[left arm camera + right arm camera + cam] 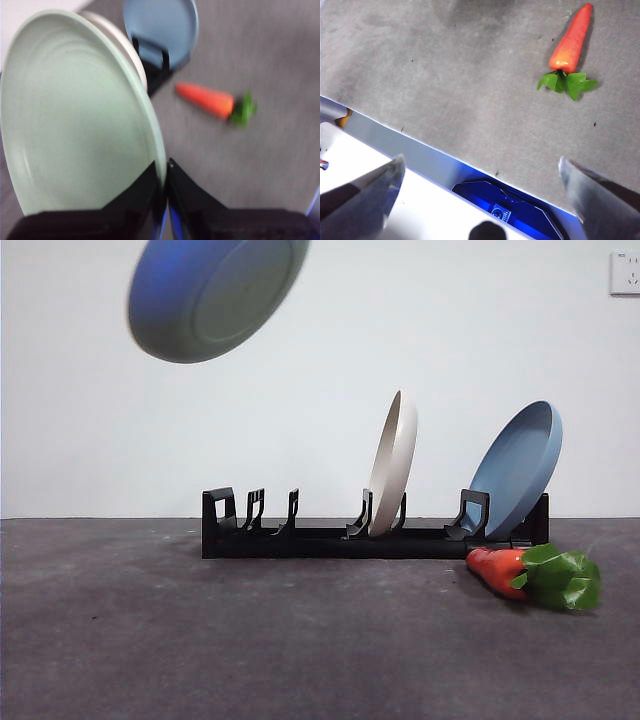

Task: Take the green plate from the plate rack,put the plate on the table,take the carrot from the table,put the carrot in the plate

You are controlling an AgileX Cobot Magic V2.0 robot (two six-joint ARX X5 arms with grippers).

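The plate rack holds a cream plate and a blue plate. The left gripper pinches the pale green plate by its rim, in the air. The right gripper is wide open and empty.

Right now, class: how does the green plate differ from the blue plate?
The green plate hangs in the air, gripped at its rim by the left gripper; the blue plate leans in the plate rack. One is pale green, the other blue. Both are round and shallow.

No legible text showing on any surface, small emblem on the blue part by the right gripper appearing too blurred to read
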